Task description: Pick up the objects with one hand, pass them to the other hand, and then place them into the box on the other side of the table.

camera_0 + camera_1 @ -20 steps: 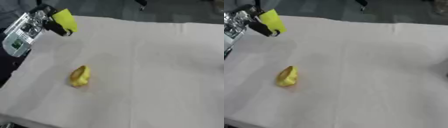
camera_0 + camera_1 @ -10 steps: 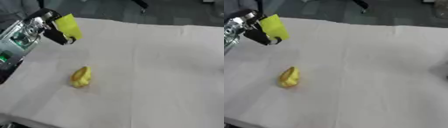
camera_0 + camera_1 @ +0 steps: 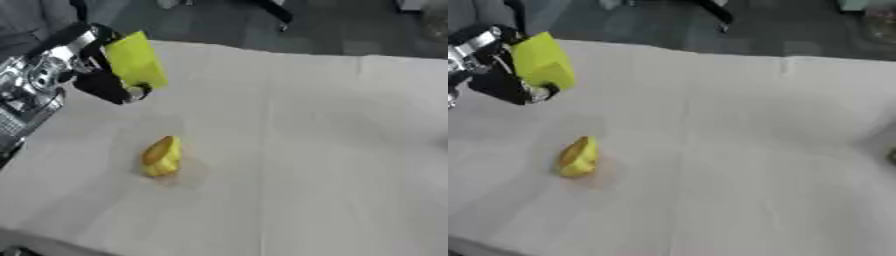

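Left arm: enters from the left edge, silver and black, forearm angled up toward the far left of the table.
Left hand (image 3: 103, 79): raised above the cloth near the far-left corner, black fingers curled round a yellow-green block.
Grip state: clamped on the block, fingers wrapped along its lower and inner side, thumb not clearly made out.
Yellow-green block (image 3: 136, 61): flat-sided, tilted with its top leaning toward the arm, held clear of the table surface.
Yellow fruit-like object (image 3: 163, 156): lying on the cloth below and nearer than the held block, well apart from the hand, brownish at its upper end, exact kind hard to tell.
Table (image 3: 332, 150): covered with a pale cloth with visible creases.
Right hand: out of both views.
Dark shape (image 3: 892, 156): just cut by the right edge, too little shown to identify.
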